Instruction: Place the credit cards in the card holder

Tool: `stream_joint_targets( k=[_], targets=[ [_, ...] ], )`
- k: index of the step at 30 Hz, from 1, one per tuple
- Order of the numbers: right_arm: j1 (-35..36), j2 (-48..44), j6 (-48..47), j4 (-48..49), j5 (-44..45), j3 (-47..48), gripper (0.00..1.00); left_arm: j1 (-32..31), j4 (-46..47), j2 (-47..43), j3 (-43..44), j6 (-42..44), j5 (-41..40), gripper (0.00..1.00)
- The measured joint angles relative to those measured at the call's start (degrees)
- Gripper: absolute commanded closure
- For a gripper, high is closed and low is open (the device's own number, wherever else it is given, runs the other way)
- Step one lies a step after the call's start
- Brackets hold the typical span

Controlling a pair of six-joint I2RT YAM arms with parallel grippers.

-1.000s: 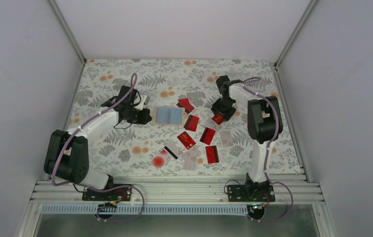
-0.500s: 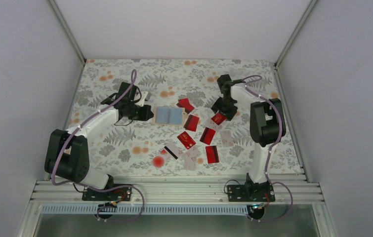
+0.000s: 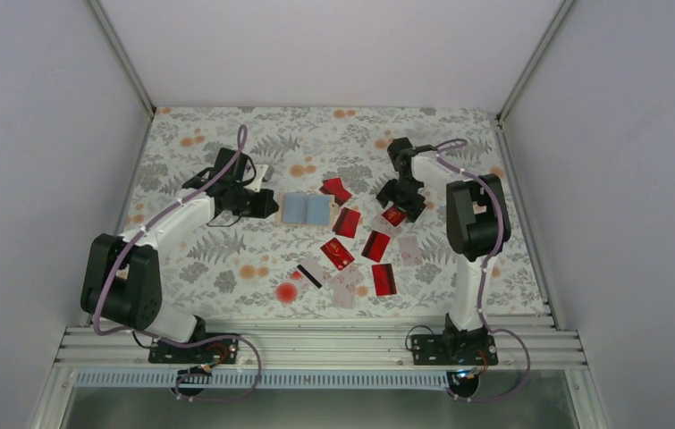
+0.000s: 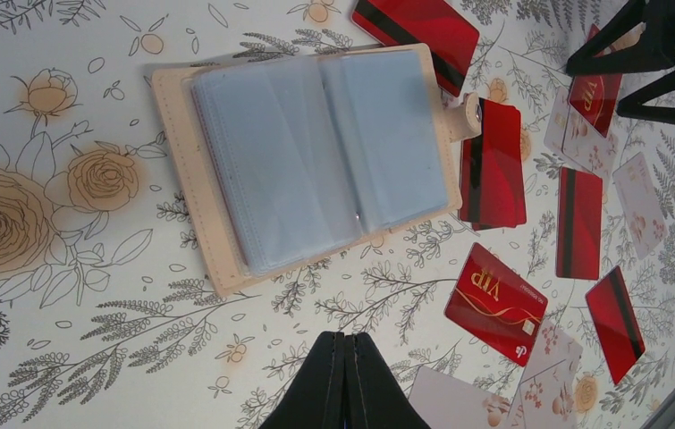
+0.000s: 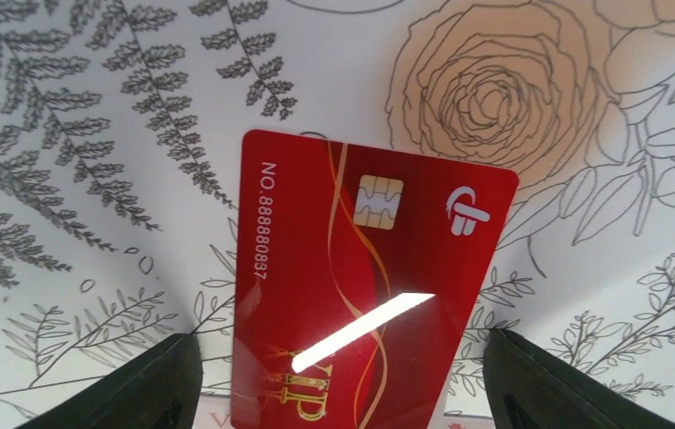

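The card holder (image 3: 305,209) (image 4: 307,161) lies open on the flowered cloth, tan outside with light blue sleeves facing up. My left gripper (image 3: 268,206) (image 4: 345,338) is shut and empty, just left of the holder and not touching it. Several credit cards lie to the right of the holder: mostly red (image 3: 347,222) (image 4: 497,302), some pale (image 3: 409,248), and one white with a black stripe (image 3: 310,273). My right gripper (image 3: 395,206) (image 5: 344,366) is open over one red VIP card (image 3: 394,215) (image 5: 360,268). A finger stands on each side of that card, clear of its edges.
A round red blot (image 3: 287,291) marks the cloth near the front. White walls close in the table on three sides, and a metal rail (image 3: 316,344) runs along the near edge. A red card (image 4: 493,161) lies against the holder's clasp side.
My right gripper's jaws have spread wider around the red VIP card, and that wrist has shifted slightly left. The left gripper has edged slightly towards the back and stays shut.
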Motion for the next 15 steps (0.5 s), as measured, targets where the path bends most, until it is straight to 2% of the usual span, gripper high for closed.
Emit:
stream_joint_targets(
  k=[8, 15],
  targets=[
    [0.00, 0.83, 1.70, -1.01, 0.57, 0.61, 0.42, 0.00, 0.37, 0.00, -0.44, 0.04, -0.26, 0.98],
    [0.00, 0.83, 2.54, -0.63, 0.55, 0.33, 0.53, 0.13, 1.20, 0.00, -1.44, 0.04, -0.39, 0.98]
  ],
)
